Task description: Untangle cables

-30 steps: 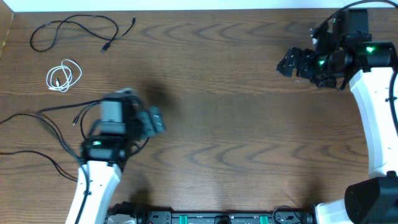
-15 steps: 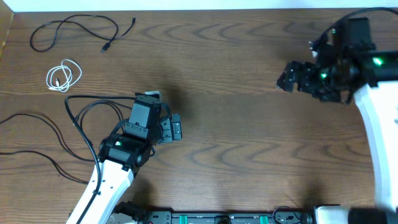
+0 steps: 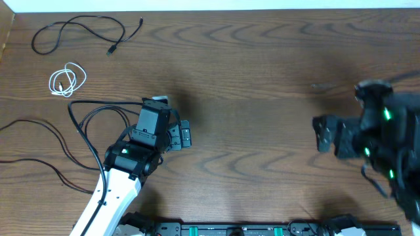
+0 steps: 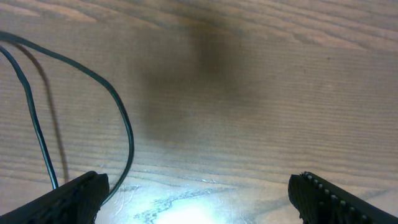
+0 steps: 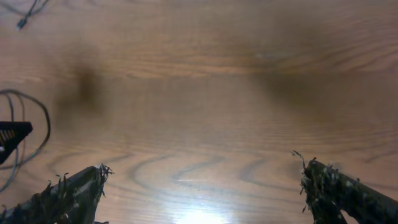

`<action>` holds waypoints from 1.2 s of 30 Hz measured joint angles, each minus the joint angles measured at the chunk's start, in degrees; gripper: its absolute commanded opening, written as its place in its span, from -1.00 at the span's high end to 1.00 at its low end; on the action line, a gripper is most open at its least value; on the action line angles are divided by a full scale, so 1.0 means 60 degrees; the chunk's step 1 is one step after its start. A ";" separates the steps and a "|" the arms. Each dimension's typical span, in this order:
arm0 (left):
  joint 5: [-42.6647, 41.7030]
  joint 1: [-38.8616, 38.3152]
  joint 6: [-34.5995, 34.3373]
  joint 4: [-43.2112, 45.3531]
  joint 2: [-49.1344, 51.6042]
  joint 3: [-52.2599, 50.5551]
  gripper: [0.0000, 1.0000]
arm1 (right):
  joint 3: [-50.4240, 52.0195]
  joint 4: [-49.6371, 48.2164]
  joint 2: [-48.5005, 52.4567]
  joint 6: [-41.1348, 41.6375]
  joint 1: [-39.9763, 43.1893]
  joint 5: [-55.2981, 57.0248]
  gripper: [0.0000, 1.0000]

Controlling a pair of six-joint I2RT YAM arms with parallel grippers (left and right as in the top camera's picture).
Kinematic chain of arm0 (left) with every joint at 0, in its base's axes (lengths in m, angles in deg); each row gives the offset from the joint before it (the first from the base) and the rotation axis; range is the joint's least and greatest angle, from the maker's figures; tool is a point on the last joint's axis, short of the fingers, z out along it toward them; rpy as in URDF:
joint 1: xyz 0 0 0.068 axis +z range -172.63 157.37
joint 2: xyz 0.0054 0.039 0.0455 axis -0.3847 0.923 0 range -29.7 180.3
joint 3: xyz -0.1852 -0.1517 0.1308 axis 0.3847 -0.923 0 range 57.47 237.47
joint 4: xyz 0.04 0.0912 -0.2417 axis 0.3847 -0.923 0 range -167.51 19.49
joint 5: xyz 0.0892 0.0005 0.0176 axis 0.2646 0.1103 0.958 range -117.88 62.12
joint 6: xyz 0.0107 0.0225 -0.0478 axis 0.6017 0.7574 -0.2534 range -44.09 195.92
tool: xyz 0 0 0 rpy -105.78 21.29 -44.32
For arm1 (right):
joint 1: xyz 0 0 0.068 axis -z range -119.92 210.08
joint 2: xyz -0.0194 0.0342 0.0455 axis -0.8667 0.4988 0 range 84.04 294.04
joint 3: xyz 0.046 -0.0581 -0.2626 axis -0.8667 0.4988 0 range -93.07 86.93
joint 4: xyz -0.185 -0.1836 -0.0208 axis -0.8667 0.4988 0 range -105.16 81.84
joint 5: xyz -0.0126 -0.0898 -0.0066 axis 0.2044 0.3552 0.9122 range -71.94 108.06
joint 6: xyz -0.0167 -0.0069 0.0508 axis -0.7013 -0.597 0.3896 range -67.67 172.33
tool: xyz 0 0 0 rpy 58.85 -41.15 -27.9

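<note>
**A:** While both arms hang over the brown wood-grain table (image 3: 249, 78), where do the cables lie?

**B:** All at the left. The short white cable (image 3: 67, 80) sits in a small round coil. The thin black cable (image 3: 79, 29) loops loosely near the far edge. Another black cable (image 3: 98, 101) curves beside the left arm.

**A:** And the fingers?

**B:** The left gripper (image 3: 187, 135) is spread wide, holding nothing. The right gripper (image 3: 320, 134), blurred, is likewise spread, well apart from every cable.

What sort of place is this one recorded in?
Probably a lab-style robot workstation: a wood-grain table, a left arm and right arm reaching over it, and loose cables laid out.
</note>
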 measured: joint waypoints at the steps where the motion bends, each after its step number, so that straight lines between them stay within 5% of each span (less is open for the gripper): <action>1: 0.0007 0.0000 0.0000 0.0007 0.0000 0.0000 -0.96 | 0.0233 -0.0098 -0.0350 0.0011 0.0000 0.0084 -0.99; 8: 0.0007 0.0000 0.0000 0.0004 0.0000 0.0000 -0.96 | 0.1009 -0.0200 -0.1628 0.0018 0.0000 0.0346 -0.99; 36: 0.0007 0.0000 0.0000 0.0004 0.0000 0.0000 -0.96 | 0.1559 -0.0397 -0.1665 -0.0470 0.0033 0.1075 -0.98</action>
